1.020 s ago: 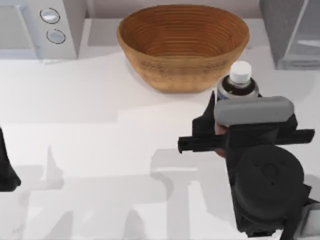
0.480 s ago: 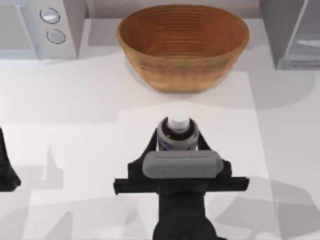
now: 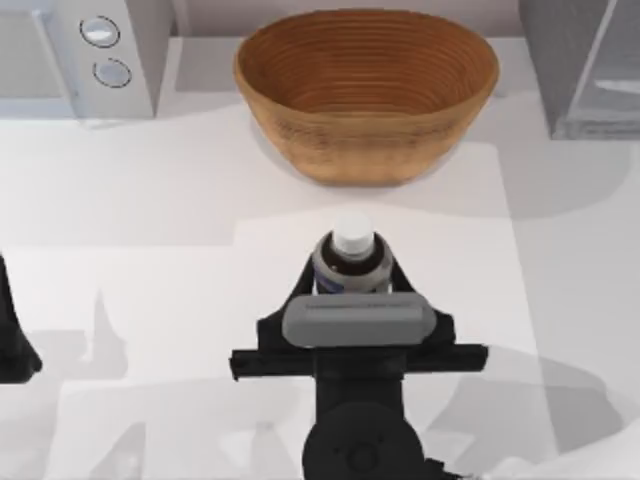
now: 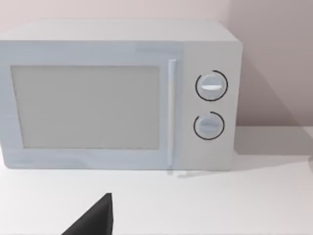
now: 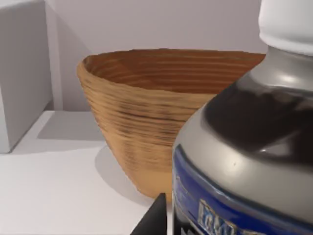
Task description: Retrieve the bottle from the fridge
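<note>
Top view: right gripper [image 3: 351, 278] grips the bottle [image 3: 352, 258] at table centre, below the bowl [image 3: 366, 90], far from the fridge [image 3: 580, 65] top right. Left gripper [image 3: 14, 340] parked at left edge, fingers: can't tell.
Left wrist: microwave [image 4: 117, 95].
Right wrist: bottle [image 5: 249, 147] close up, w/ bowl [image 5: 146, 117] behind.

A large brown woven bowl [image 3: 366, 90] stands upright at the far middle of the white table [image 3: 150, 200], its ribbed inner wall open to the overhead camera. A light-grey microwave [image 4: 120, 95] occupies the table's far left corner; two round knobs [image 4: 211, 86] sit one above the other beside its pale door panel [image 4: 85, 106].
</note>
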Controlling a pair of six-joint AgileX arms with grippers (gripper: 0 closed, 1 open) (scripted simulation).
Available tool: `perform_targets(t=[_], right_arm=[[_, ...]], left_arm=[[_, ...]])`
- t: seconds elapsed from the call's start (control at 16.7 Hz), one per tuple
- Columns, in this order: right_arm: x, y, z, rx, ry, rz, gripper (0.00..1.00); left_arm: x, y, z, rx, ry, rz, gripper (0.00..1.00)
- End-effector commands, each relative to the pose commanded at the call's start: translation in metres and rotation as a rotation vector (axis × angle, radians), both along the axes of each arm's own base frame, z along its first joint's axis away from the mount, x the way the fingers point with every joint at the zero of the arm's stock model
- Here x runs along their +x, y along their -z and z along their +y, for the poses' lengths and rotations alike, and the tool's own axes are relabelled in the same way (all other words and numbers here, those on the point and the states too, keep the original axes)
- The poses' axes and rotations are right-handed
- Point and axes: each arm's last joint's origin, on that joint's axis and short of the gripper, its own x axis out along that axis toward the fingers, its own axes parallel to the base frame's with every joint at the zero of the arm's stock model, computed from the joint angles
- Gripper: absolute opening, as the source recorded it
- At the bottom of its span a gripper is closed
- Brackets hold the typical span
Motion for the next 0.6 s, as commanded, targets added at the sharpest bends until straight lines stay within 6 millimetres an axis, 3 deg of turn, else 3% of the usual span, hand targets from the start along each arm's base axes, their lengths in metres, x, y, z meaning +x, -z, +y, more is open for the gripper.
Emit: perform_targets(t=[0.24, 0.54, 0.6], right_arm=[[0.030, 0.022, 0.001, 0.020, -0.003, -0.005, 0.00], [0.033, 0.024, 0.001, 0.024, -0.003, -0.007, 0.00], [0.033, 0.024, 0.001, 0.024, -0.003, -0.007, 0.08]], left_arm=[[0.000, 0.000, 0.000, 0.000, 0.000, 0.000, 1.00], [0.000, 0.000, 0.000, 0.000, 0.000, 0.000, 1.00], [0.000, 0.000, 0.000, 0.000, 0.000, 0.000, 1.00]])
